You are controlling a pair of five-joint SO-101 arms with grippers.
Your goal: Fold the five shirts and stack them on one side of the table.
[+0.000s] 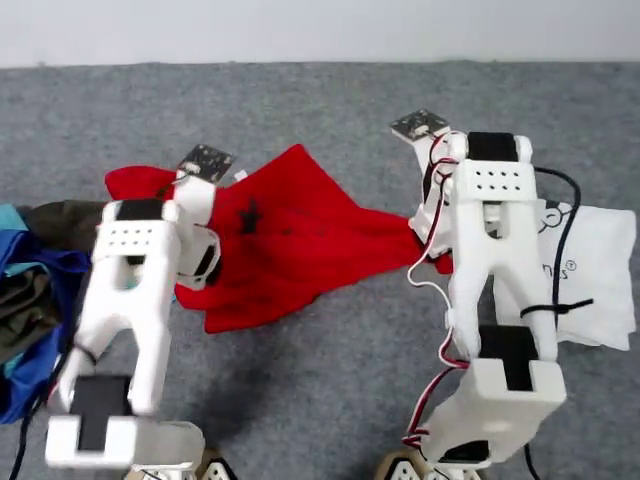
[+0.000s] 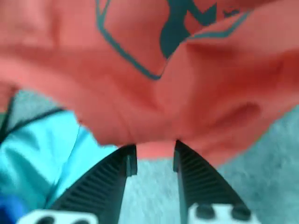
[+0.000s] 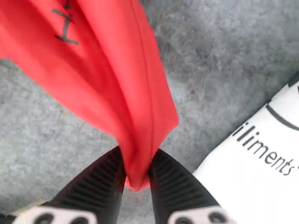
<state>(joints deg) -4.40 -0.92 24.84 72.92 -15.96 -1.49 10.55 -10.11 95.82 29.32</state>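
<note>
- Heap of shirts [image 1: 30, 290]: blue, teal and dark olive cloth, unfolded and bunched together at the left edge of the surface [image 1: 320, 390], which is grey and carpet-like; the dark olive piece is met by the left end of the red shirt
- Left arm [image 1: 130, 290]: white, stretched from the near edge over the left part of the surface, just beside the heap
- Left hand [image 2: 154, 156]: black ribbed fingers set narrowly apart, with a folded edge of the red shirt caught between the tips; teal cloth [image 2: 42, 154] and grey surface are seen beneath the raised red fabric
- Red shirt [image 1: 290, 240]: marked with a dark print, unfolded and creased, placed at the middle of the surface between the two arms; it is broad at its left end and drawn out toward the right into a narrow bunched point
- Right hand [image 3: 136, 175]: closed narrowly on the bunched point of the red shirt, the gap between the fingers being filled by the cloth
- Right arm [image 1: 495, 260]: white, with red and black wires [image 1: 430, 290] along its side, stretched from the near edge over the right part of the surface
- White shirt [image 1: 600, 280]: folded flat, marked with dark print, laid at the right edge of the surface; it is partly covered by the right arm in the high view, lies just beside the right hand, and is parted from the red shirt by a strip of grey surface in the right wrist view
</note>
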